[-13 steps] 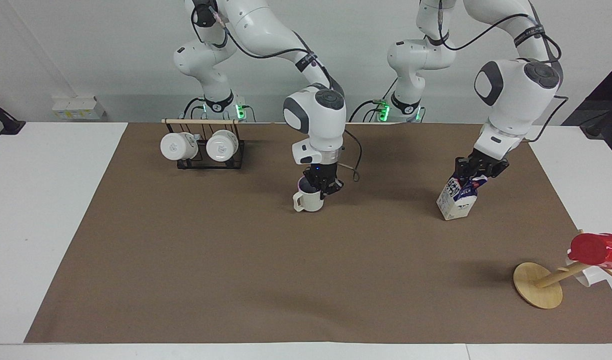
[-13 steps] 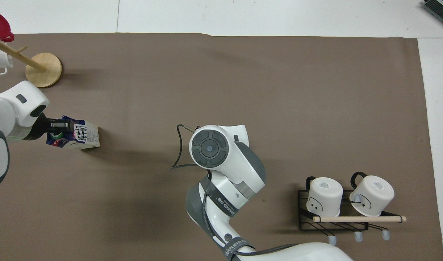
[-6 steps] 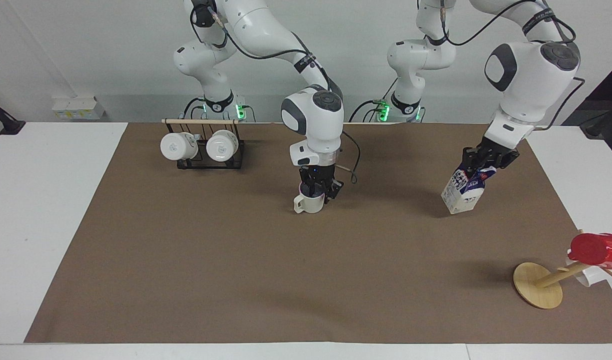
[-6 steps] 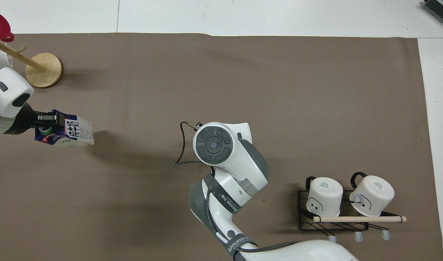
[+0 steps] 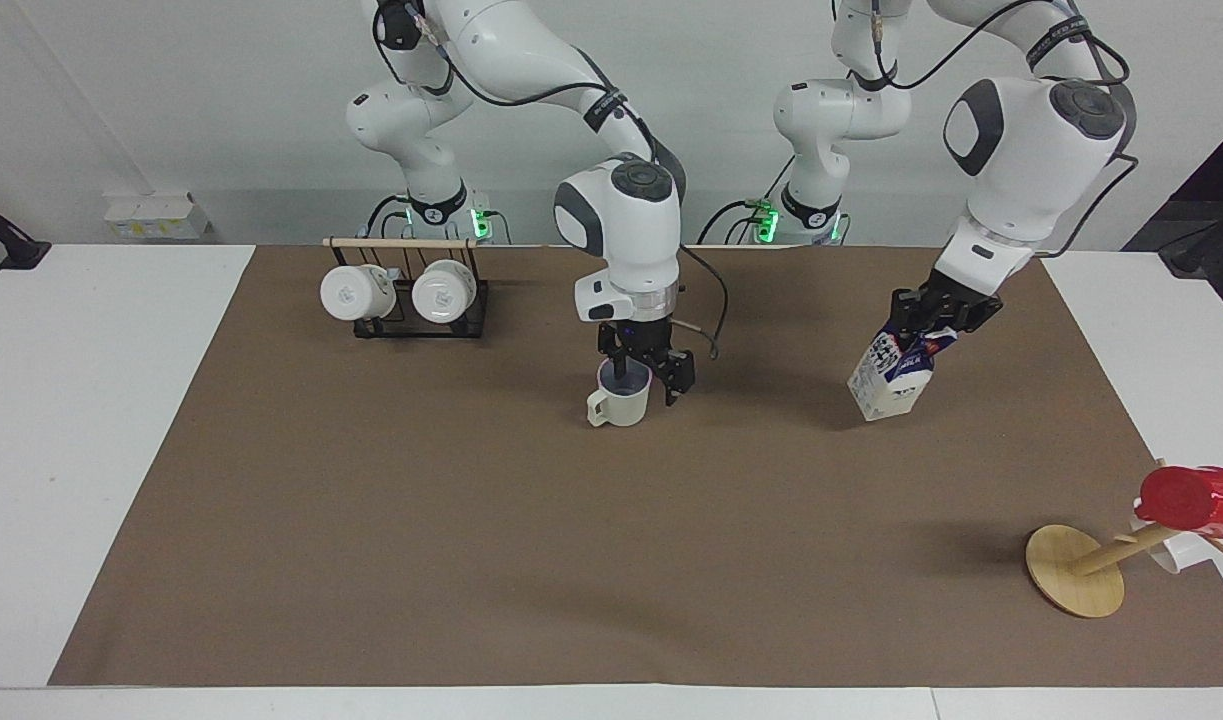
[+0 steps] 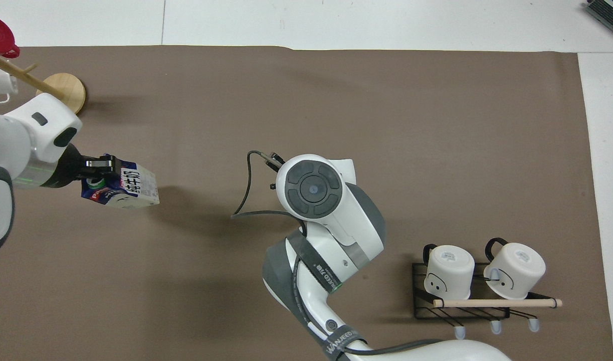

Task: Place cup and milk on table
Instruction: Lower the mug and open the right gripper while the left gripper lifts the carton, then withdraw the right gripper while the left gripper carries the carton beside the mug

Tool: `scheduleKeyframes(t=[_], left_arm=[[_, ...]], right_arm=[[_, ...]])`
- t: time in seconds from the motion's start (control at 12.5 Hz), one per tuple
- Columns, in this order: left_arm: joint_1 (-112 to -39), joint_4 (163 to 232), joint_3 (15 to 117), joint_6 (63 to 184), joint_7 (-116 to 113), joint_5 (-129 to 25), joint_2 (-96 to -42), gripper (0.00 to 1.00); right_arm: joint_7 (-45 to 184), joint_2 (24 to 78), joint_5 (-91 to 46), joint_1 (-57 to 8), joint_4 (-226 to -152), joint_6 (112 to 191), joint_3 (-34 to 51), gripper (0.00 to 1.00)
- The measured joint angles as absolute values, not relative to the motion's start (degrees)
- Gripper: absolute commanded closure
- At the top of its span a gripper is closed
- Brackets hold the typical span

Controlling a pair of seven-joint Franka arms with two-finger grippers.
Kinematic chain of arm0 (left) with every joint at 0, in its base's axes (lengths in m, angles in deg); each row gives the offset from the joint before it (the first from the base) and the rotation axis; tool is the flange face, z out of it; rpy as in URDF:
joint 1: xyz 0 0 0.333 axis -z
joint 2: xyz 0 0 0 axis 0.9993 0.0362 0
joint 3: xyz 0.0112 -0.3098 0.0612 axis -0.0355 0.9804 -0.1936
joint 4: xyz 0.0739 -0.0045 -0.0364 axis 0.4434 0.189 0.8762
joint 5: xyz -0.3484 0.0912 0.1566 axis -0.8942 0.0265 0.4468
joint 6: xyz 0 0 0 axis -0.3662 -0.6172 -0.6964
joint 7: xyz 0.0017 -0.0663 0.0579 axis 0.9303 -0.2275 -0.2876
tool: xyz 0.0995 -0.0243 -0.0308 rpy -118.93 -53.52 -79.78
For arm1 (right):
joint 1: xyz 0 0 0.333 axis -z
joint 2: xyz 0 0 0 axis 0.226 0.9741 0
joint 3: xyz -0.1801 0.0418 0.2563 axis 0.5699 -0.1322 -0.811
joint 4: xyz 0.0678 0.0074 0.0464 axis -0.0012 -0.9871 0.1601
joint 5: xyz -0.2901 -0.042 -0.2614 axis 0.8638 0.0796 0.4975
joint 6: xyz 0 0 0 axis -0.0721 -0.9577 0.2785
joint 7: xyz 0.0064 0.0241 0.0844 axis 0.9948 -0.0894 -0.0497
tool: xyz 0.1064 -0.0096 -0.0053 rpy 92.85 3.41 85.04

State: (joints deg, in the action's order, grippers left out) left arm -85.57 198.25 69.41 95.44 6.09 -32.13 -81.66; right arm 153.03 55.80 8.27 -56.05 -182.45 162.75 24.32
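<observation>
The cream-beige cup (image 5: 618, 404) stands upright on the brown sheet (image 5: 571, 550) of the table (image 5: 91, 400), near its middle. My right gripper (image 5: 647, 384) is open at the cup's rim, with one finger at the dark grey inside and the other outside the wall. In the overhead view the right arm's wrist hides the cup. My left gripper (image 5: 926, 330) is shut on the top of the blue and white milk carton (image 5: 889, 380) and holds it tilted well above the sheet, toward the left arm's end. The milk carton (image 6: 128, 186) and the left gripper (image 6: 99, 167) also show in the overhead view.
A black rack (image 5: 421, 325) with two white mugs (image 5: 403, 292) stands near the robots at the right arm's end. A wooden mug tree (image 5: 1075, 570) with a red cup (image 5: 1186, 497) and a white mug (image 5: 1166, 552) stands at the left arm's end, farther from the robots.
My right gripper has opened around the cup and risen slightly. My left gripper has lifted the tilted milk carton and carried it a little toward the cup.
</observation>
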Motion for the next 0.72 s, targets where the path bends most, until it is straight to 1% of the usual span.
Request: scheduleKeyframes(t=[0.16,0.4,0.72], left_arm=[[-85.0,198.0,72.8,95.4,1.8,-33.6,-81.7,0.71],[-80.3,197.7,74.0,95.6,-4.3,-35.6,-81.7,0.71],[-73.1,197.7,74.1,98.5,-11.1,-36.0,-81.3,0.71]], right_arm=[[150.3,52.0,8.2,-54.3,-182.2,158.6,24.4,0.00],[139.7,46.5,8.0,-50.3,-182.2,151.5,24.4,0.00],[121.9,42.9,7.9,-42.9,-182.3,144.4,24.6,0.00]])
